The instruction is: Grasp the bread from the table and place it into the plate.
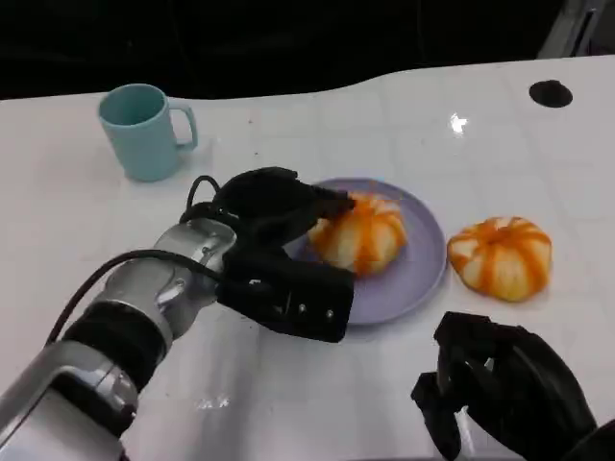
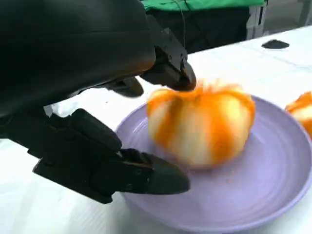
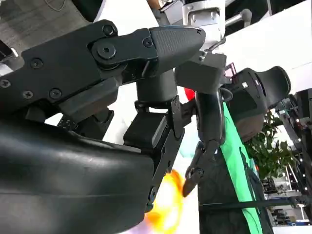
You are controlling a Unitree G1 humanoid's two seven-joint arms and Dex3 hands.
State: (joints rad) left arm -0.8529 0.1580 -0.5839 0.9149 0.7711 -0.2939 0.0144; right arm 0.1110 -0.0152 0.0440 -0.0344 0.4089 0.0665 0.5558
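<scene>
- The bread [image 1: 358, 233] sits on the purple plate [image 1: 423, 274], near the plate's middle, resting on its flat bottom with the orange stripes up; it is on the dish, not in the air above it.
- The left hand [image 1: 279, 245] reaches in over the plate's left rim. In the left wrist view its fingers [image 2: 170, 68] arch over the top of the bread and the thumb lies low along the near rim, so the loaf sits between them.
- Is it gripped? The upper fingertips look to be at the loaf's crown, but the thumb shows a gap from its side. I read this as a loosened hand, fingers apart, around the bread and not clamped on it. The bread is blurred, so contact at the top is hard to call.
- That wide bracket fits a soft, round loaf: fingers above, thumb below, nothing squeezing it out of shape.
- A second bread [image 1: 501, 255] lies on the white table [image 1: 288, 403] just off the plate's right rim, close beside it. My guess is that it's the next one up.
- The right hand [image 1: 504, 384] waits near the table's front edge, right of the plate, fingers curled in with nothing in them, well out of the left arm's way.
- A teal mug [image 1: 144, 130] stands upright toward the far left corner, well apart from the action.
- Judgement: this loaf looks delivered; what is left is to lift the left hand away without nudging it.
</scene>
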